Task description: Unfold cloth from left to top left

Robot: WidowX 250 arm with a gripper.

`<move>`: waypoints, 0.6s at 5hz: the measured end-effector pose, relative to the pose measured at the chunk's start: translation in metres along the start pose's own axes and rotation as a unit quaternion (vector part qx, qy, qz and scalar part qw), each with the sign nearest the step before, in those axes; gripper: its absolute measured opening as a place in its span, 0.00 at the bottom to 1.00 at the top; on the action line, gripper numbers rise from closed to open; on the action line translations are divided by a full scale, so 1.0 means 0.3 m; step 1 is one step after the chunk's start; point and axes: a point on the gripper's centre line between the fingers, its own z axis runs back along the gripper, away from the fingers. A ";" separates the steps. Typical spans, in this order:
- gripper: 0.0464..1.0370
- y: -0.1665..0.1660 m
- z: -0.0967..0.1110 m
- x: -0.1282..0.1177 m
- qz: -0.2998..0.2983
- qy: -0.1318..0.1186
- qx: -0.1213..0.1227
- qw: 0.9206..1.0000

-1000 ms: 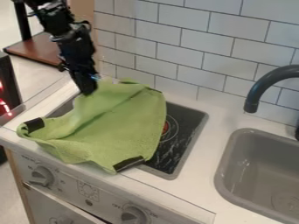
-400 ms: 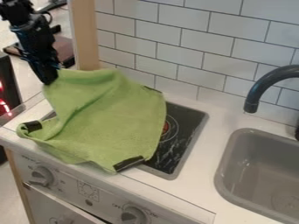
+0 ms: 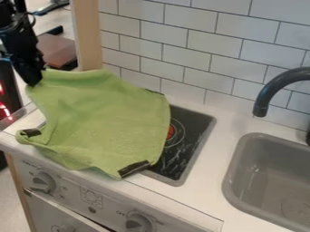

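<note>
Upper left of frame: corner of cloth [image 3: 106, 120] clamped in jaws of gripper [image 3: 34, 82] | rest draped over stove [image 3: 193, 136]; left of centre | risk: whole cloth dragged if overpulled; corner lost if pinched shallowly

White tiles [image 3: 187, 43] with dark joints line the wall behind the white bench [image 3: 209, 149]. A pale wooden post [image 3: 89, 36] stands at the left, a brown board [image 3: 57, 49] beyond it, above light flooring.
</note>
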 end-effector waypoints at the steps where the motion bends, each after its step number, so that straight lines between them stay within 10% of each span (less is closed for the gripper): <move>1: 0.00 0.044 -0.072 -0.027 -0.006 0.025 0.001 1.000; 3: 0.17 0.064 -0.105 -0.065 -0.015 0.065 0.021 0.998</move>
